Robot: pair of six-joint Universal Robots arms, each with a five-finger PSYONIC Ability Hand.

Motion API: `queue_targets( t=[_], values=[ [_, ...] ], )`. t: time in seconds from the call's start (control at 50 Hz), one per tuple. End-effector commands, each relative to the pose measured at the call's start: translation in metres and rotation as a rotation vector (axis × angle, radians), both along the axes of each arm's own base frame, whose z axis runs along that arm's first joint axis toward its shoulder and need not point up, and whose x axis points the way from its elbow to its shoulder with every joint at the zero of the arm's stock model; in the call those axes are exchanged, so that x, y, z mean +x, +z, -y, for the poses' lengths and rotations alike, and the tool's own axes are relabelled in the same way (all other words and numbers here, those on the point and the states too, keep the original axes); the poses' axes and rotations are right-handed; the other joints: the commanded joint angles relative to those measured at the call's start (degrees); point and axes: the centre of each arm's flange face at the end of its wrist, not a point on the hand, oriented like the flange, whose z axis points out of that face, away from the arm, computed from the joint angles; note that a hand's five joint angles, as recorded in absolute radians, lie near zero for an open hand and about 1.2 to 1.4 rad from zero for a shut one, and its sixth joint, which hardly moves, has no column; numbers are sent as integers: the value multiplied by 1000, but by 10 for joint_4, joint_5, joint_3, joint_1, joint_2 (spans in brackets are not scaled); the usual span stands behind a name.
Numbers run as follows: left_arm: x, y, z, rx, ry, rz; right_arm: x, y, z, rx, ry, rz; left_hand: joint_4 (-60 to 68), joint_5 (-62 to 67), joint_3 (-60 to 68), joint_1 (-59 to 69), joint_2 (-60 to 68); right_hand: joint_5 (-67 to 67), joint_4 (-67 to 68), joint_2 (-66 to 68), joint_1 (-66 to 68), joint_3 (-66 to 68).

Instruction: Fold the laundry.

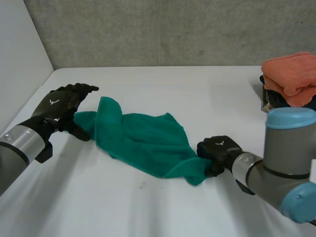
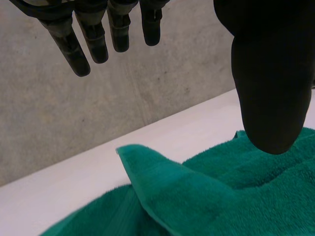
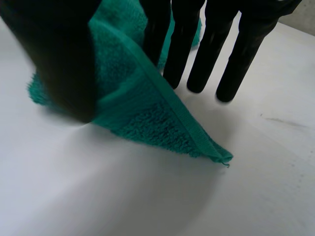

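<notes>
Pinches a corner of the green towel point(image 1: 143, 143) on the table point(image 1: 197, 94) with the right hand point(image 1: 217, 147). Holds the left hand point(image 1: 57, 109) open, fingers straight, at the opposite end.

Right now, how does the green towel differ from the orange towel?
The green towel lies loose and rumpled on the table; the orange towel sits folded on top of a dark pile. The right hand pinches a corner of the green towel; nothing touches the orange towel. Both look like plush terry cloth.
</notes>
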Motion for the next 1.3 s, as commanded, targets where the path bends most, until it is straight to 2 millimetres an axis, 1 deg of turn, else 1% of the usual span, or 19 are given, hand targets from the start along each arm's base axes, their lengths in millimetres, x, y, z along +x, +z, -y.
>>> queue_targets(
  t=[0.02,0.06,0.1,0.16,0.24,0.38,0.56,0.66,0.86,0.96,0.98,1.02,1.1,1.12,1.14,1.18,1.2,1.26,1.3],
  values=[
    [4,-6,1,31,26,-11,10,3,12,-85,-74,27,-15,-27,-21,-6,-18,299,299,293,297,299],
    [5,-9,4,35,33,-10,13,19,11,-135,-73,66,-15,-27,-21,-6,-17,299,299,293,297,299],
    [5,-10,7,31,32,-10,16,48,7,-221,-57,124,-15,-27,-21,-6,-17,299,299,293,297,299],
    [5,-11,20,-16,27,-2,17,90,-3,-340,-25,187,-15,-27,-21,-6,-18,299,299,293,297,299],
    [3,-14,42,-96,-12,23,14,129,-22,-414,21,244,-15,-27,-21,-6,-18,299,299,293,297,299],
    [-1,-35,75,-159,-109,141,13,157,-46,-465,106,278,-15,-27,-21,-6,-18,299,299,293,297,299],
    [-15,-61,98,-234,-273,281,16,153,-50,-472,138,242,-12,-24,-18,-3,-14,299,299,293,297,299],
    [-16,-71,112,-230,-297,322,17,146,-48,-457,136,218,53,40,46,61,50,299,299,293,297,299],
    [-35,-87,119,-242,-373,374,18,127,-45,-408,122,177,94,82,88,103,92,299,299,293,297,299],
    [-41,-97,125,-244,-384,383,16,120,-39,-392,102,161,304,292,298,313,302,299,299,293,297,299],
    [-42,-98,127,-247,-381,386,15,118,-38,-388,98,158,470,458,464,479,467,299,299,293,297,299],
    [-41,-98,129,-253,-369,396,12,115,-29,-390,73,146,677,665,671,686,675,299,299,293,297,299],
    [-36,-64,134,-325,-276,456,3,117,-2,-439,2,104,685,673,679,694,682,299,299,293,297,299],
    [-31,-40,133,-354,-214,470,-1,119,5,-454,-18,87,685,673,679,694,682,299,299,293,297,299],
    [-29,-26,132,-369,-182,471,-9,124,20,-488,-59,48,685,673,679,694,682,299,299,293,297,299],
    [-23,-2,128,-388,-118,460,-15,130,30,-520,-90,5,685,673,679,694,682,299,299,293,297,299],
    [-19,21,121,-407,-72,438,-17,134,33,-531,-100,-14,685,673,679,694,682,299,299,293,297,299],
    [-8,65,104,-446,-22,377,-23,155,42,-594,-136,-80,685,673,679,694,682,299,299,293,297,299],
    [-3,83,93,-449,-12,346,-27,170,44,-641,-155,-121,685,673,679,694,682,299,299,293,297,299]
  ],
)
